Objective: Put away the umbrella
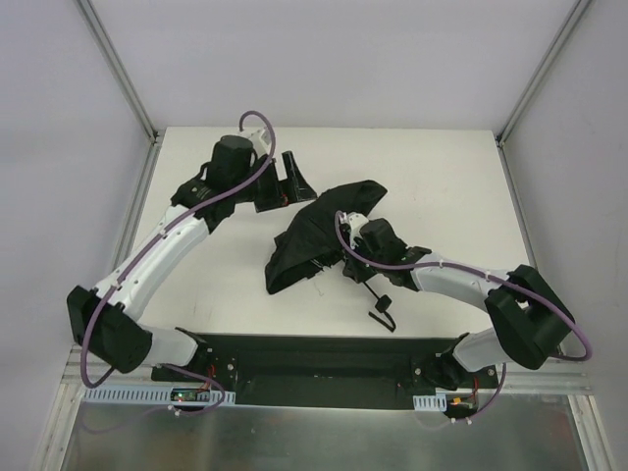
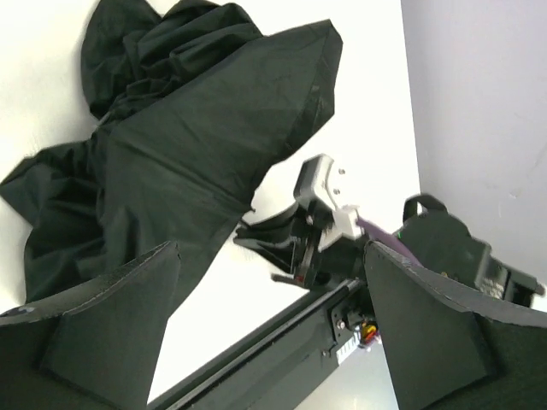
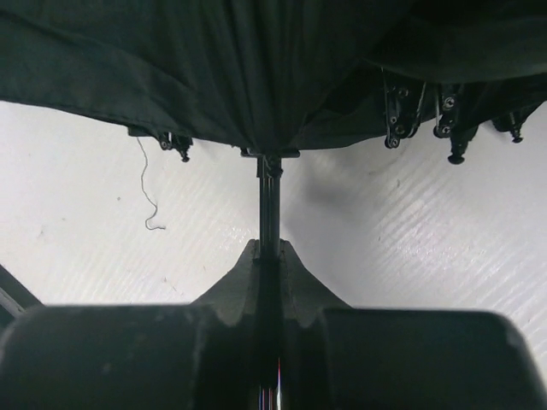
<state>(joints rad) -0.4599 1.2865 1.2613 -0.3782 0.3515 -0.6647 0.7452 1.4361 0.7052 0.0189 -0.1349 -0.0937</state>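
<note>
The umbrella [image 1: 312, 235] lies half collapsed in the middle of the white table, its black fabric [image 2: 188, 145] crumpled. Its thin shaft [image 3: 269, 201] runs out from under the canopy, and my right gripper [image 3: 269, 256] is shut on that shaft. In the top view the right gripper [image 1: 350, 257] sits at the fabric's near right edge. The knob handle [image 1: 384, 301] and wrist cord [image 1: 381, 322] trail behind it toward the arm bases. My left gripper [image 1: 287, 186] stands open just beyond the fabric's far left side, with nothing between its fingers [image 2: 94, 325].
A black base rail [image 1: 314, 365] runs along the near table edge. Grey walls and metal frame posts [image 1: 132, 88] close in the sides and back. Metal rib tips [image 3: 419, 120] hang under the canopy. A loose thread [image 3: 149, 192] lies on the table.
</note>
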